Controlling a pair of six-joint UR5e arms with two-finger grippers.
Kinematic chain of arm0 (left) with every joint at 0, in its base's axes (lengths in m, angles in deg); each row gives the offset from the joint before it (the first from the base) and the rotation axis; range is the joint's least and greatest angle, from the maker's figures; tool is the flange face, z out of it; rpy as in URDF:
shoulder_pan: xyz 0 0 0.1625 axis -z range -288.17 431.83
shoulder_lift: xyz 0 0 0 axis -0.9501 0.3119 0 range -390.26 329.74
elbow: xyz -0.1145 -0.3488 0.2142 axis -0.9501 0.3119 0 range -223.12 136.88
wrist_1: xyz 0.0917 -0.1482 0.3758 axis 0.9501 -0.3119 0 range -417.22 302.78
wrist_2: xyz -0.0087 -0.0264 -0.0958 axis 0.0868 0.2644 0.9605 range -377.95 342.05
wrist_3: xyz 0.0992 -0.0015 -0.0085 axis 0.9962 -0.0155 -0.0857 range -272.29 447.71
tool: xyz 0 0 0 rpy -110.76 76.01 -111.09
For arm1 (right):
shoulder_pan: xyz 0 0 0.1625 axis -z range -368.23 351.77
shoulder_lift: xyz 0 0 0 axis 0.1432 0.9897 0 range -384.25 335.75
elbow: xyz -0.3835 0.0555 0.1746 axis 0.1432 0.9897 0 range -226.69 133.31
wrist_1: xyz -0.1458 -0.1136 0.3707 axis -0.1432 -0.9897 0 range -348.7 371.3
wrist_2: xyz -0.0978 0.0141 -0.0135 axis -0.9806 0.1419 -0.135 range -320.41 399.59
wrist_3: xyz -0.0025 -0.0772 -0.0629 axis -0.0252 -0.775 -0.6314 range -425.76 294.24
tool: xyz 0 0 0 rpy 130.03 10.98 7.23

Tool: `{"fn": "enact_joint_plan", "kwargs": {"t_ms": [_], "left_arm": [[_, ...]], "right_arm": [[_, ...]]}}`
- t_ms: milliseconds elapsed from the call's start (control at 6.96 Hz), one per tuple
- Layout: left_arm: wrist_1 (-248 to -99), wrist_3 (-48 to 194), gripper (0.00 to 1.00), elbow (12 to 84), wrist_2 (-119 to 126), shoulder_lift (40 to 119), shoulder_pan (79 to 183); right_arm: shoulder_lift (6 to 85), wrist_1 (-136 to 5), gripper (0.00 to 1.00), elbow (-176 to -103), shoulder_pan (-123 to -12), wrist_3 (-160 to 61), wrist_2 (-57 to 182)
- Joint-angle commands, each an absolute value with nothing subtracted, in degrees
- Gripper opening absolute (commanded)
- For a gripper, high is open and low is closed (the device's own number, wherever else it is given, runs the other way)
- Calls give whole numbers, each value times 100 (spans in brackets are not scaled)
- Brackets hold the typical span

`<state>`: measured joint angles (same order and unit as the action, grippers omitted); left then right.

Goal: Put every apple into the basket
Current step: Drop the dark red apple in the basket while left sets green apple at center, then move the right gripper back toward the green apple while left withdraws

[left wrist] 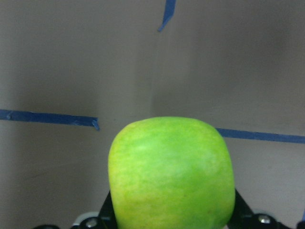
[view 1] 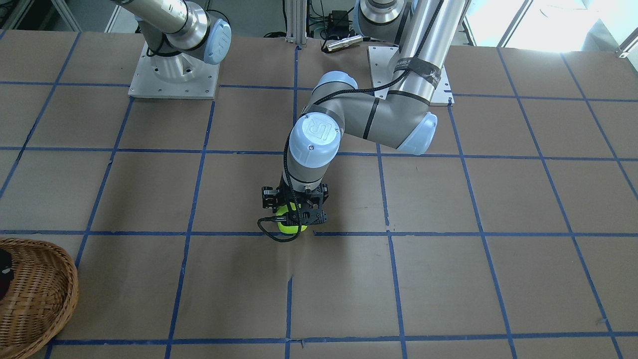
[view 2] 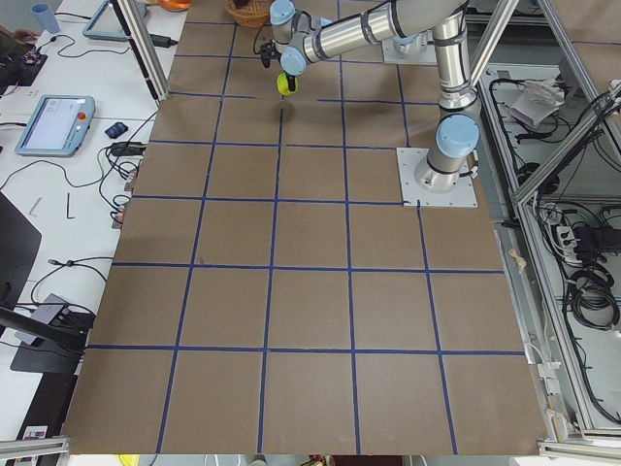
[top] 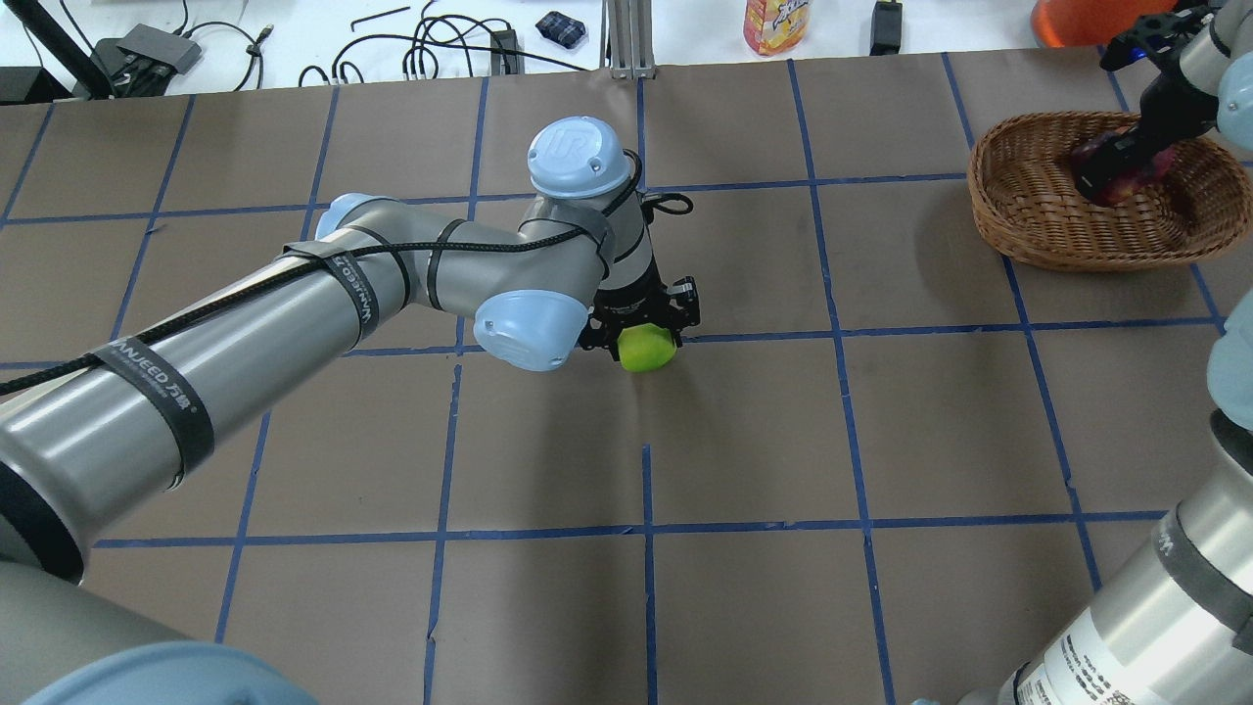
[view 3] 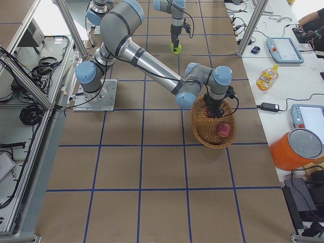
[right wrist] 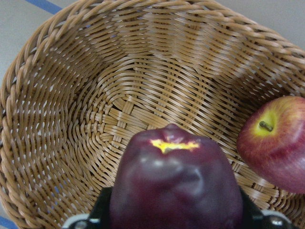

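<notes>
My left gripper [top: 641, 333] is opening around the lime green apple [top: 648, 349] near the table's middle, low over the brown paper; the left wrist view shows this apple [left wrist: 171, 174] between both fingers. The wicker basket [top: 1028, 220] stands at the far right. My right gripper [top: 1111, 168] hangs inside it, opening around the dark maroon apple [right wrist: 176, 186]. A red apple with a yellow patch [right wrist: 274, 140] lies on the basket floor beside the maroon one, also visible in the exterior right view as the red apple [view 3: 223, 130].
A drink bottle [top: 776, 24], cables and an orange container [top: 1077, 15] sit beyond the table's far edge. The two arm bases [view 1: 174, 75] stand at the robot's side. Blue tape lines grid the brown paper.
</notes>
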<state>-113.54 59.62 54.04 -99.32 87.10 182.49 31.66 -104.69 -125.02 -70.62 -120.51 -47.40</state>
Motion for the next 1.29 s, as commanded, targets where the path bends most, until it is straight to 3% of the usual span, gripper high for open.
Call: {"fn": "enact_joint_plan", "kwargs": {"t_ms": [0,575,1150], "left_arm": [[-11181,5958,100,5304,-9978,8630,18196],[-13414,8090,100,4521,-10161,7867,16703],[-14116,9271,100,4662,-10470,6724,16526]], "right_arm": [[3208,-10419,100,-12474,-7055,-12104,-4777],[3681,-9360,100,-12527,-7438,-11868,-4725],[3789,-9214,100,-12536,-9624,-8359,-4708]]}}
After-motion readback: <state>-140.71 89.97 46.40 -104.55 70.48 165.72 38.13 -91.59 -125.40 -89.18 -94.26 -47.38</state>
